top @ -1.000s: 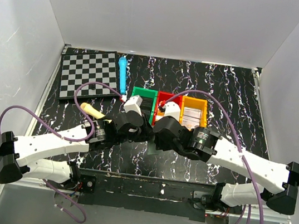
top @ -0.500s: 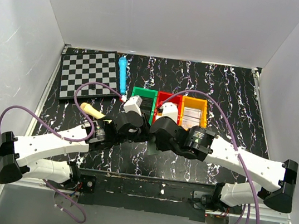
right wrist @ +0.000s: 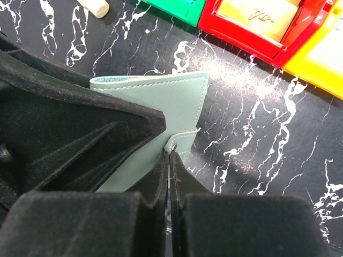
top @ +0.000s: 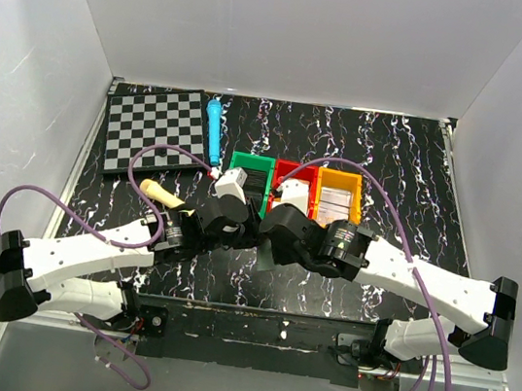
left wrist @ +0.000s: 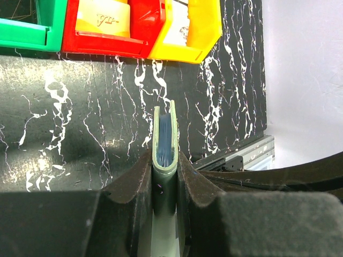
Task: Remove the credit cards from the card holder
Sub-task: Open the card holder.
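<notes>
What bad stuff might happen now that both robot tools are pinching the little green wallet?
1. The right tool pinches only the small side tab of the pale green folded card holder; a hard pull might slip off or strain that tab.
2. The left tool squeezes both halves together, so the holder may not open, or may get yanked out of its grip, when the tab is pulled.
</notes>
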`<act>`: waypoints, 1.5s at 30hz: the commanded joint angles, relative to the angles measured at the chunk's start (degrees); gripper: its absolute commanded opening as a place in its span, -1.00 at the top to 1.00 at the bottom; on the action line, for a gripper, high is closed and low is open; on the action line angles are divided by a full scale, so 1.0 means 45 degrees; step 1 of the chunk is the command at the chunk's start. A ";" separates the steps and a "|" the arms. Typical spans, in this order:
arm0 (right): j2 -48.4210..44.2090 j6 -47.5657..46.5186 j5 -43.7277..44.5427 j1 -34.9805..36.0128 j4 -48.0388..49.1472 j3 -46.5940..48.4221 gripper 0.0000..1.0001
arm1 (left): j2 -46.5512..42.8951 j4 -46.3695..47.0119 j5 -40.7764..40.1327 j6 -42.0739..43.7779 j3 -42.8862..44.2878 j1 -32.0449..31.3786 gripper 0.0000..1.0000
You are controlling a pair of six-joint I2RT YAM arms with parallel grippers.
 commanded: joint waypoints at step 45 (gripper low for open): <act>-0.3098 -0.0011 -0.0852 -0.0322 0.1292 -0.2100 0.97 | -0.1450 0.0058 -0.0736 -0.0939 -0.0610 -0.0135 1.00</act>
